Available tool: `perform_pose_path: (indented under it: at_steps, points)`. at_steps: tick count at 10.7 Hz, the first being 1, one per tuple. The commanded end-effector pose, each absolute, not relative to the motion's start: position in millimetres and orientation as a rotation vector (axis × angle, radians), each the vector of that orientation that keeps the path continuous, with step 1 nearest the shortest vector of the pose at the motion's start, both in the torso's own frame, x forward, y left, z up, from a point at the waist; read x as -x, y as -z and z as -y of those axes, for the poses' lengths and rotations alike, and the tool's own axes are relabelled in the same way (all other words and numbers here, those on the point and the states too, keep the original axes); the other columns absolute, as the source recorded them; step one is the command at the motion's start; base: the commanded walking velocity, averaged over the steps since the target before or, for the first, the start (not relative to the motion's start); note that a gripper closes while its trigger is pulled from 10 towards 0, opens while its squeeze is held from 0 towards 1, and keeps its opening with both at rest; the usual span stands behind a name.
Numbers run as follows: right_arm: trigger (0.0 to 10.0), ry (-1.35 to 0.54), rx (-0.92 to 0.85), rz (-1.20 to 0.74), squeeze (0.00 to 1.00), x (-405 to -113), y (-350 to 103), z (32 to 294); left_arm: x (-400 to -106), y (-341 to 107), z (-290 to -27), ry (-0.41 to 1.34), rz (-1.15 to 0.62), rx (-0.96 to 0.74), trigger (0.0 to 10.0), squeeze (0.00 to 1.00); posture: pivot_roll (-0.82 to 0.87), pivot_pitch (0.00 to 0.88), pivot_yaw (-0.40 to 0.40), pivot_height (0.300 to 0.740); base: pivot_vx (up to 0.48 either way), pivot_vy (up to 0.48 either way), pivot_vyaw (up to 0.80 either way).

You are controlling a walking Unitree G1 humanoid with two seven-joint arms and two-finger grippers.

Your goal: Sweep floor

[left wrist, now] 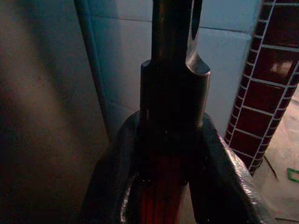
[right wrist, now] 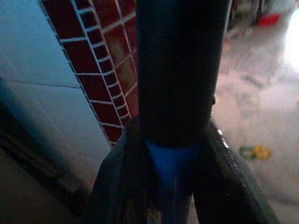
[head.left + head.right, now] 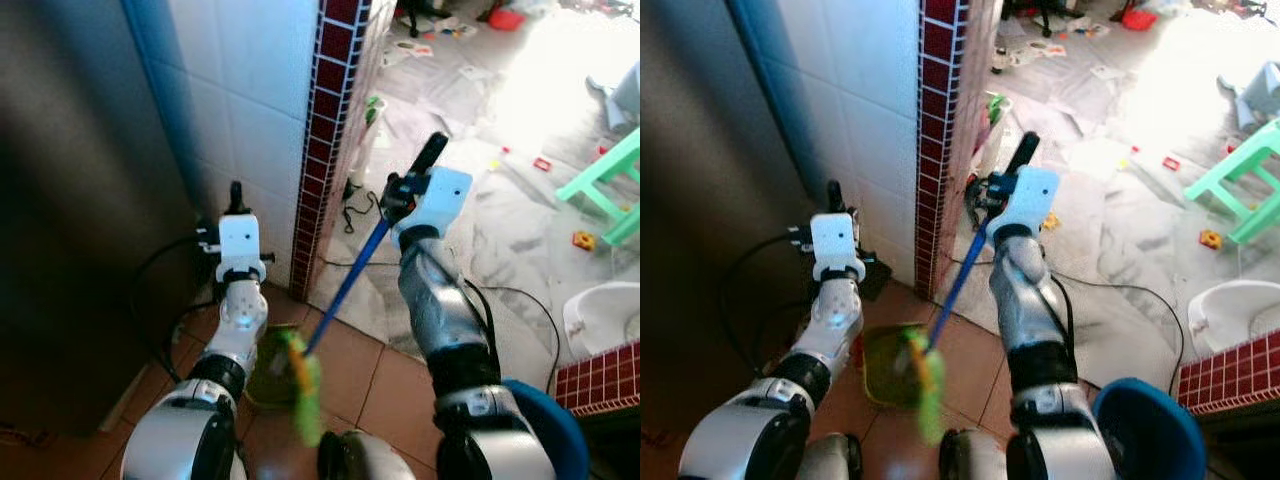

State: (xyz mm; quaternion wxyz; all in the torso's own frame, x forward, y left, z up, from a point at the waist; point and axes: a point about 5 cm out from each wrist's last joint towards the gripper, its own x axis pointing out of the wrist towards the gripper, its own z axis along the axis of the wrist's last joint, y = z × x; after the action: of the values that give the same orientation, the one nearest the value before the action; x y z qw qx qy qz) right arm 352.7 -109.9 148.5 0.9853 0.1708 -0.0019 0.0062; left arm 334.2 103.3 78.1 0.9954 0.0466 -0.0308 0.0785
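Right tool (image 3: 412, 190) is clamped on the broom (image 3: 345, 285): in the right wrist view I see its two fingers (image 2: 117, 186) closed on either side of the blue shaft, right where the black grip sleeve ends. From that hold the broom's long axis runs down and back toward my own body, slanting a little to the left, and ends in a green-yellow brush head (image 3: 300, 375) low between my two arms, over the brown floor tiles (image 3: 370, 375). So the working end lies behind and below the tool, while the black handle end pokes up past it toward the bright room.

Left tool (image 3: 236, 205) is raised just in front of the white tiled wall (image 3: 240, 80) and is closed on a dark upright handle (image 1: 170, 70); I judge it belongs to the green dustpan (image 3: 265, 370) that sits blurred below that arm, just beside the brush head, but I cannot trace the link for certain.

Ahead of the right tool and to its right lies the pale marble floor (image 3: 500, 220) with scattered litter (image 3: 583, 240) and scraps of paper. That dirt is on the far side of the tool from the brush, so I judge the next move needs the head swung forward past the red brick pillar (image 3: 330, 120). The right arm is the nearer one for that reach.
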Motion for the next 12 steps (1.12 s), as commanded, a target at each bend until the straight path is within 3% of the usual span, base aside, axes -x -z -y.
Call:
perform_pose_path:
  at_steps: [1, 3, 5, 6, 9, 12]
  points:
    - [10.0, -0.016, -0.457, -0.031, 0.0, -356, -154, 108, -320, -49, -91, -0.112, -0.096, -0.077, 10.0, 0.0, -0.1, 0.101, -0.118, 0.74, 0.0, 0.0, 0.0]
    - [10.0, -0.141, -0.481, -0.042, 0.0, -359, -175, 93, -321, -49, -90, -0.095, -0.111, -0.076, 10.0, 0.0, -0.11, 0.1, -0.114, 0.74, 0.0, 0.0, 0.0]
    - [10.0, -0.471, -0.216, 0.214, 0.0, -351, -229, 67, -322, -48, -87, -0.058, -0.132, -0.064, 10.0, 0.0, -0.11, 0.099, -0.109, 0.74, 0.0, 0.0, 0.0]
    - [10.0, -0.529, -0.141, 0.332, 0.0, -346, -247, 64, -322, -47, -86, -0.041, -0.139, -0.045, 10.0, 0.0, -0.11, 0.099, -0.107, 0.74, 0.0, 0.0, 0.0]
    - [10.0, -0.481, 0.061, 0.584, 0.0, -342, -282, 83, -321, -44, -83, 0.009, -0.162, -0.067, 10.0, 0.0, -0.11, 0.1, -0.1, 0.74, 0.0, 0.0, 0.0]
    - [10.0, -0.367, 0.236, 0.56, 0.0, -347, -260, 105, -318, -41, -70, 0.197, -0.201, -0.006, 10.0, 0.0, -0.1, 0.109, -0.091, 0.74, 0.0, 0.0, 0.0]
